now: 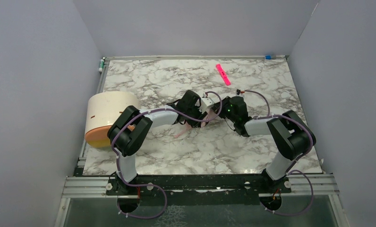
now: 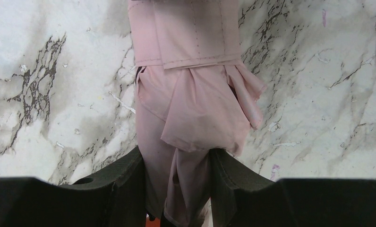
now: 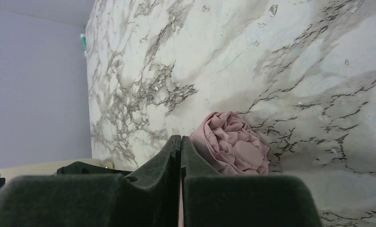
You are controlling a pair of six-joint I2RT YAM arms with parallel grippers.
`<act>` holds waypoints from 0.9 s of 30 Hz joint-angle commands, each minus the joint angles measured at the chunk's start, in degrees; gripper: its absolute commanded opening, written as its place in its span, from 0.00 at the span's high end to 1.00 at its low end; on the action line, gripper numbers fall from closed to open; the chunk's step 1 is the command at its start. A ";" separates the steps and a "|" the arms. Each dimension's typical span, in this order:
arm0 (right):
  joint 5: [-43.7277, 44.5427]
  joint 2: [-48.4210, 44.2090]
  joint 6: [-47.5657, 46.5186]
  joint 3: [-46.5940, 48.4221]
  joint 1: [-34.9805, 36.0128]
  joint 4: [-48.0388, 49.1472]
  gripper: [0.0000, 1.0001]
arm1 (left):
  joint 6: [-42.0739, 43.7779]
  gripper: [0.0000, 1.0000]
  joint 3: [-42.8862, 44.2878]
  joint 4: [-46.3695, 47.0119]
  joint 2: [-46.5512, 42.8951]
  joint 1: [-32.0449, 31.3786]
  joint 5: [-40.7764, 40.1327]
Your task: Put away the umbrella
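You've got the umbrella (image 2: 195,109) in pale pink fabric w/ stitch lines showing; same pink on its bunched end. The desk (image 1: 176,80) is white marble pattern w/ grey & near-black veins. Left gripper (image 2: 177,158) & right gripper (image 3: 180,142) are both matte black. Left arm (image 1: 129,135) & right arm (image 1: 290,132) have white links & black joints, w/ purple cables (image 1: 143,215). On the far side you'll see a bright pink strip (image 1: 223,74). At the left edge there's a cream cylinder (image 1: 111,109) w/ an orange end. Walls (image 1: 35,94) are pale grey-lilac. At the far corners: a small green & white item (image 1: 101,64) and a blue bit (image 1: 268,57).
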 commanded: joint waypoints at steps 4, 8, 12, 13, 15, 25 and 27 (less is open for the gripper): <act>6.72 -1.57 -9.24 -2.54 -0.66 -11.95 0.91 | 3.82 1.00 -3.92 -11.92 4.48 -0.18 -4.35; 9.61 -8.35 -16.82 -0.61 -1.15 -19.15 0.85 | 9.46 1.00 -3.94 -11.73 2.92 -0.18 -1.82; 12.79 -15.20 -24.19 2.07 -1.57 -28.73 0.81 | 20.52 1.00 -4.67 -10.97 -1.87 -0.35 6.03; 13.81 -16.69 -25.42 2.59 -1.56 -31.23 0.80 | 21.91 1.00 -4.66 -10.53 -2.81 -0.36 6.71; 15.35 -19.54 -27.06 3.28 -1.70 -35.81 0.78 | 23.83 1.00 -4.14 -10.02 -3.88 -0.36 7.64; 10.83 -27.31 -30.11 0.17 -1.89 -44.51 0.76 | 23.43 0.55 -1.64 -9.27 -7.83 -0.45 14.26; 9.40 -27.79 -30.92 -0.14 -1.93 -44.47 0.76 | 22.73 0.49 -1.78 -9.23 -8.84 -0.42 14.07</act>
